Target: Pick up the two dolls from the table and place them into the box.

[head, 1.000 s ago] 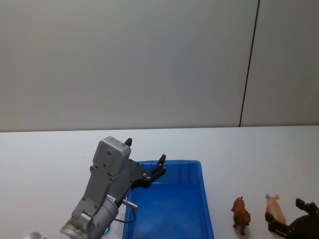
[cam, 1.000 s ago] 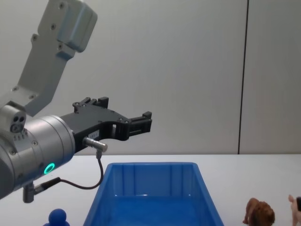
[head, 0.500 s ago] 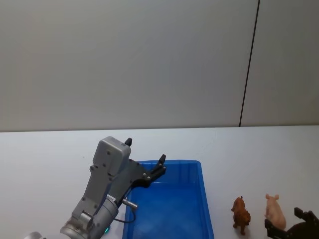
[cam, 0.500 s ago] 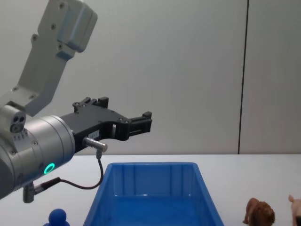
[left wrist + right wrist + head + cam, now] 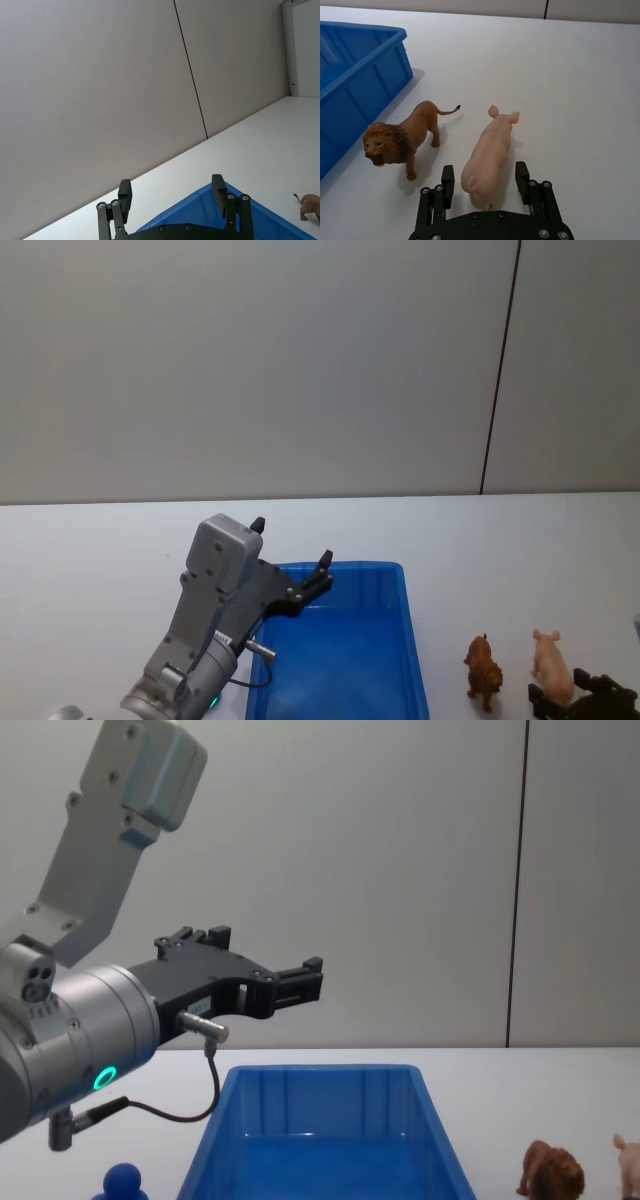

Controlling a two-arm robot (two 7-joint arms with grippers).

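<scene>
We see the blue box (image 5: 345,567) on the white worktop (image 5: 570,75), with both dolls standing outside it on its right. The brown lion (image 5: 402,137) is the nearer to the box, and the pink pig (image 5: 490,150) stands just beside the lion on the side away from the box. The right pincer (image 5: 484,172) is low over the worktop on that same side, open, with one finger on each side of the pig's rear and not gripping it. The left pincer (image 5: 171,184) hovers above the box's far left corner, spread open and holding nothing.
</scene>
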